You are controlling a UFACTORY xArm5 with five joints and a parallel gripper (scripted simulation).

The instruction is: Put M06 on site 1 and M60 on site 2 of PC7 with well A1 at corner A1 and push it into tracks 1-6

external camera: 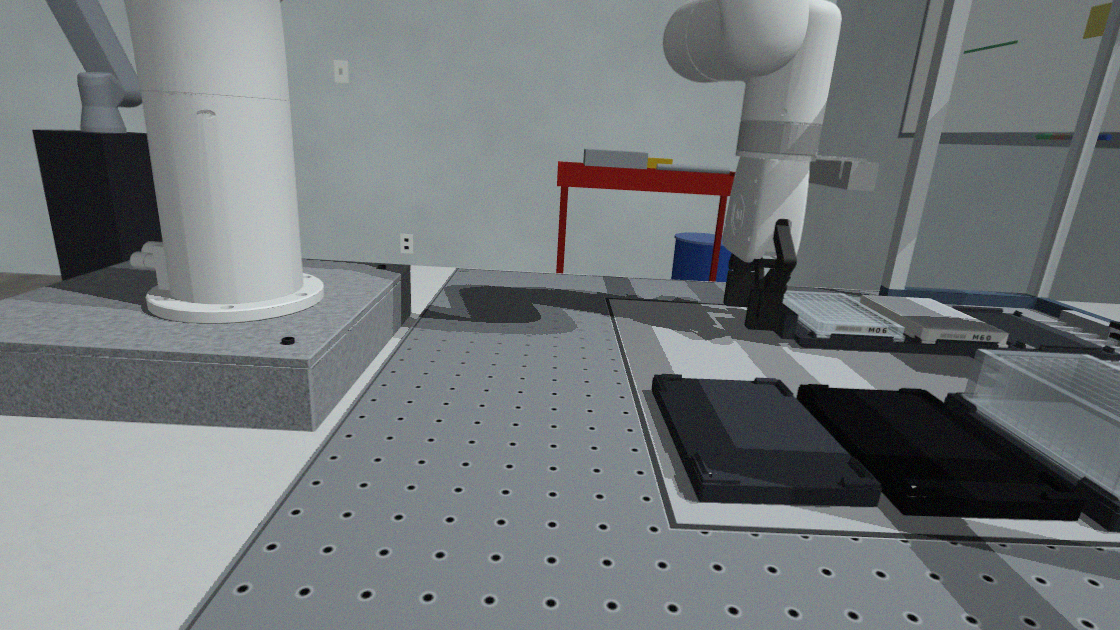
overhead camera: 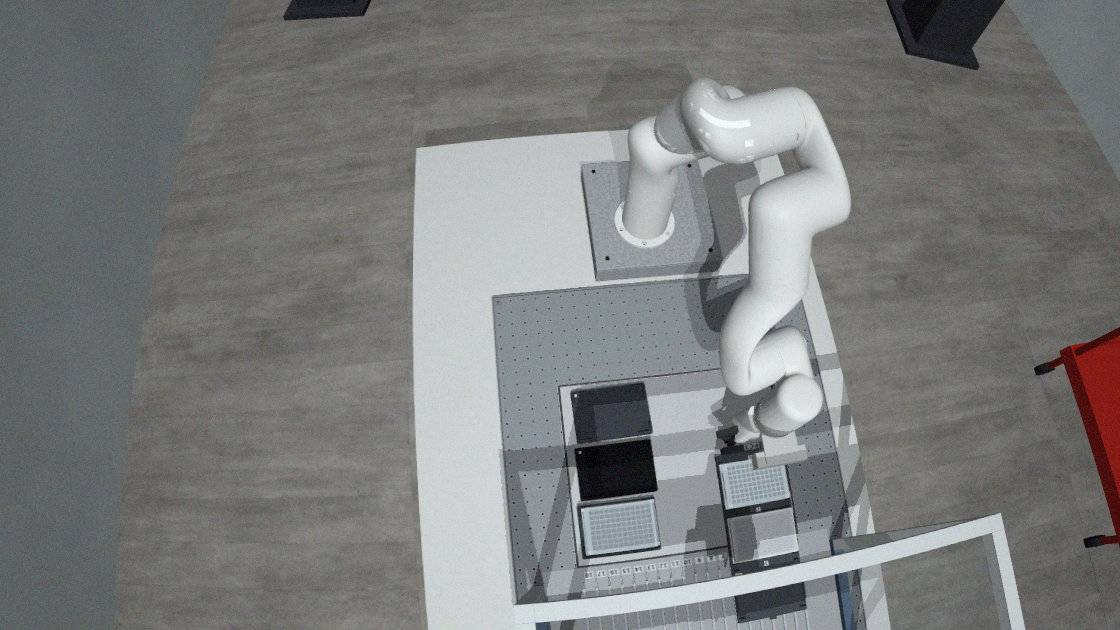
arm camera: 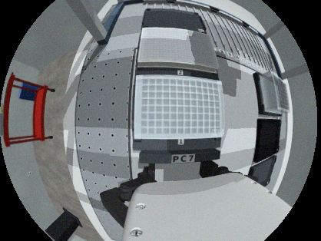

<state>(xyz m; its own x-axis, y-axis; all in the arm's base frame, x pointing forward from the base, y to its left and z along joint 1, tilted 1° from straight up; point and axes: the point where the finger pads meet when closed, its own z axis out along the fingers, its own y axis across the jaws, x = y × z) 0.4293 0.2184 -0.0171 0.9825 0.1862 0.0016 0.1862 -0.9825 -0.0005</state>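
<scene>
Carrier PC7 [arm camera: 153, 156] [overhead camera: 771, 603] [external camera: 849, 341] lies with its far end among the rails [overhead camera: 663, 618] [arm camera: 239, 34], beyond the white frame bar. M06 [arm camera: 178, 107] [overhead camera: 754, 483] [external camera: 841, 315] looks flat on site 1, beside the handle. M60 [arm camera: 173, 46] [overhead camera: 763, 535] [external camera: 939, 319] looks flat on site 2. Site 3 [arm camera: 173, 19] is empty. M09 [overhead camera: 618, 527] [external camera: 1049, 415] [arm camera: 270, 94] stands in nest S3. My gripper [arm camera: 178, 167] [external camera: 749, 309] is open, fingers low behind the handle with nothing between them; contact is unclear. The lamp and the carrier's fit in the tracks are hidden.
Empty nests S1 [overhead camera: 610, 411] [external camera: 759, 438] and S2 [overhead camera: 616, 470] [external camera: 939, 446] lie across the apron from the carrier. The instrument's white frame bar [overhead camera: 665, 591] crosses above the carrier and rails. A blue strip [overhead camera: 844, 599] borders the rails beside the carrier.
</scene>
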